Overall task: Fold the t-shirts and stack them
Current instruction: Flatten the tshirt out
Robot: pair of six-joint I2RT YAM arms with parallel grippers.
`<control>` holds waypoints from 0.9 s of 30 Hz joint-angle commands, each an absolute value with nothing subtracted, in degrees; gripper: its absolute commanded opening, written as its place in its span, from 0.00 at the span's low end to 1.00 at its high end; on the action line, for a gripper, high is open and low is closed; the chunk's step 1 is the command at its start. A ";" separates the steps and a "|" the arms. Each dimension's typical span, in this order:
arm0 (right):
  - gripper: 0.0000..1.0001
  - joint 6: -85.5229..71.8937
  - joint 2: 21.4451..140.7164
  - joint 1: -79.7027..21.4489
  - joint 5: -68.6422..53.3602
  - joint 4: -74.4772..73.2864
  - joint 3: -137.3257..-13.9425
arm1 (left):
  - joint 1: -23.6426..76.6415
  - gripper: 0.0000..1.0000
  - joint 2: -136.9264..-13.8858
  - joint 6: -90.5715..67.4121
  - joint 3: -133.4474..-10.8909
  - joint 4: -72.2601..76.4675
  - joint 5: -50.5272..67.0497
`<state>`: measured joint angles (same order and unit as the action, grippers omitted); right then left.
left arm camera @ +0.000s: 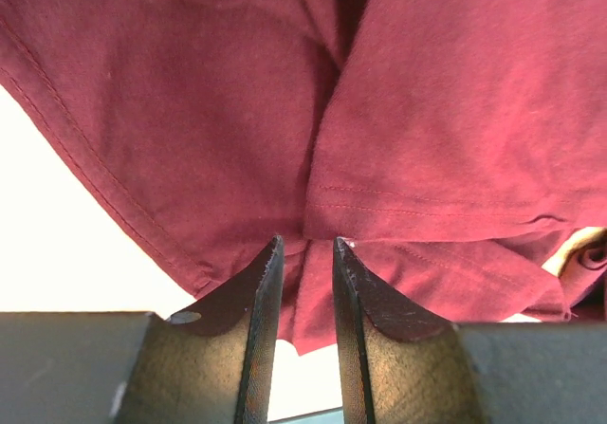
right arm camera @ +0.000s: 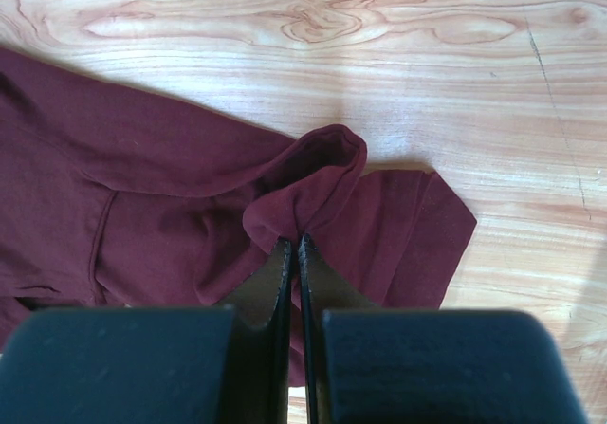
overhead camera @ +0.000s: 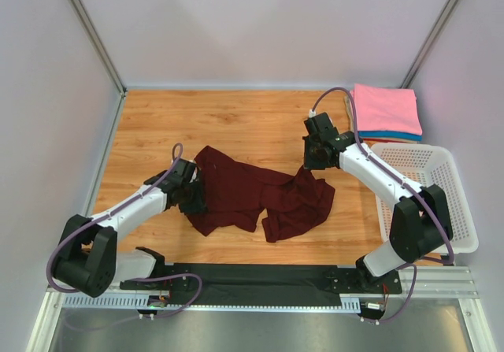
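A dark maroon t-shirt [overhead camera: 260,196] lies crumpled across the middle of the wooden table. My left gripper [overhead camera: 192,192] is at the shirt's left edge. In the left wrist view its jaws [left arm camera: 306,246] stand narrowly apart with maroon fabric [left arm camera: 417,111] lying loose at their tips, and the cloth spreads out beyond them. My right gripper [overhead camera: 316,161] is at the shirt's upper right corner. In the right wrist view it [right arm camera: 295,242] is shut on a raised fold of the maroon shirt [right arm camera: 313,173]. A folded pink t-shirt [overhead camera: 385,108] lies on a folded blue one [overhead camera: 394,135] at the back right.
A white perforated basket [overhead camera: 429,198] stands at the right edge, beside my right arm. Bare wooden table [overhead camera: 213,120] lies behind the shirt. Grey walls close in the table on three sides.
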<state>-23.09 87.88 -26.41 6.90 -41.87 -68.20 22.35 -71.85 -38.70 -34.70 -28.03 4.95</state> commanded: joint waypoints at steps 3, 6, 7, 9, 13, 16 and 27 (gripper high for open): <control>0.00 -23.99 87.45 -26.10 6.59 -39.73 -67.50 | 22.06 0.34 -70.57 -36.65 -38.23 -28.04 3.25; 0.00 -23.91 87.19 -26.10 6.59 -39.82 -67.50 | 22.06 0.34 -71.98 -36.39 -38.23 -26.20 4.48; 0.00 -23.91 87.10 -25.93 6.94 -39.81 -67.50 | 22.06 0.34 -72.59 -36.21 -38.23 -25.76 4.83; 0.00 -23.56 87.19 -26.10 7.38 -39.99 -67.76 | 22.06 0.35 -73.30 -36.47 -38.23 -24.97 5.01; 0.00 -23.38 87.36 -26.10 7.56 -40.25 -67.85 | 22.06 0.34 -75.32 -36.39 -38.67 -24.70 6.06; 0.00 -23.29 87.45 -26.10 7.47 -40.25 -68.03 | 22.06 0.34 -74.27 -36.56 -38.32 -24.70 6.59; 0.00 -22.94 87.54 -26.10 7.38 -39.99 -67.94 | 22.06 0.39 -69.52 -37.97 -37.88 -26.54 5.98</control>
